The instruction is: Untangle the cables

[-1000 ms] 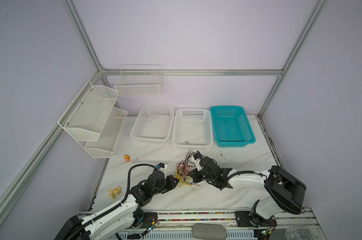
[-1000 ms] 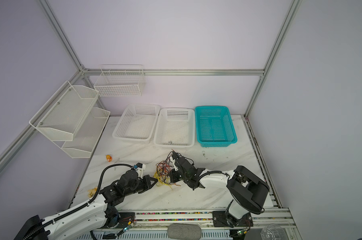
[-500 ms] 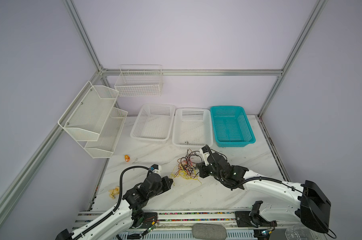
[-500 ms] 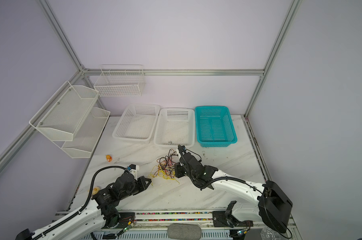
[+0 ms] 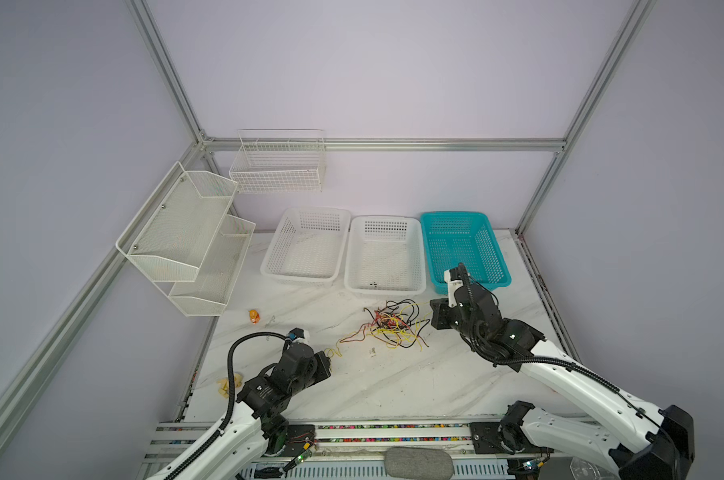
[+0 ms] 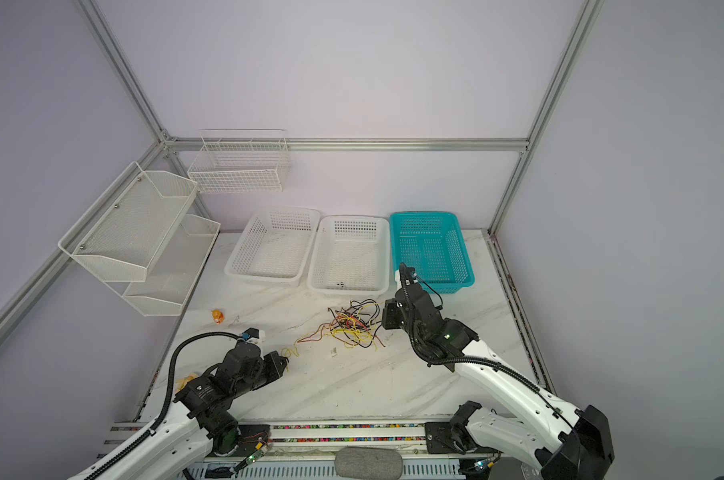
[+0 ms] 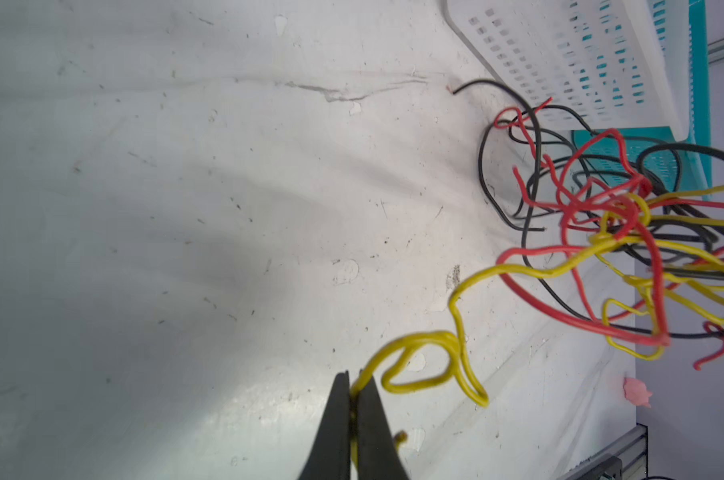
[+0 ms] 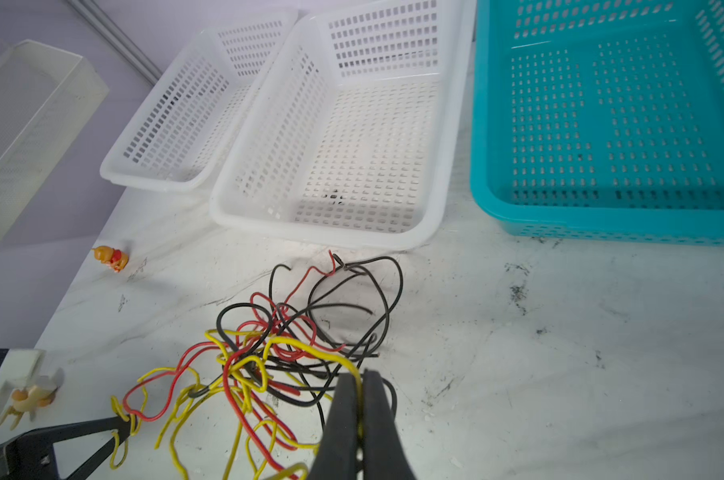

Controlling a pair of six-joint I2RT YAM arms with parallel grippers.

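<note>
The cables (image 5: pixel 395 326) (image 6: pixel 354 326) are a loose tangle of thin black, red and yellow wires on the white table, in front of the baskets. My left gripper (image 5: pixel 330 361) (image 6: pixel 287 361) sits low at the tangle's left end. In the left wrist view it (image 7: pixel 354 384) is shut on a looped yellow cable (image 7: pixel 455 299) that runs back into the knot (image 7: pixel 601 216). My right gripper (image 5: pixel 433 320) (image 6: pixel 385 318) is at the tangle's right edge. The right wrist view shows it (image 8: pixel 360 374) shut on another yellow strand (image 8: pixel 310 347) arching out of the pile.
Two white baskets (image 5: pixel 297 279) (image 5: pixel 385 291) and a teal basket (image 5: pixel 493 249) line the back. White wire racks (image 5: pixel 185 232) (image 5: pixel 277 166) hang on the walls. A small orange toy (image 5: pixel 254 316), yellow pieces (image 5: pixel 229 384) and a white scrap (image 5: pixel 372 352) lie on the table.
The two grippers have drawn apart: the right one moved right and toward the baskets, the left one back to the left. The bundle is stretched wider, with strands trailing left.
</note>
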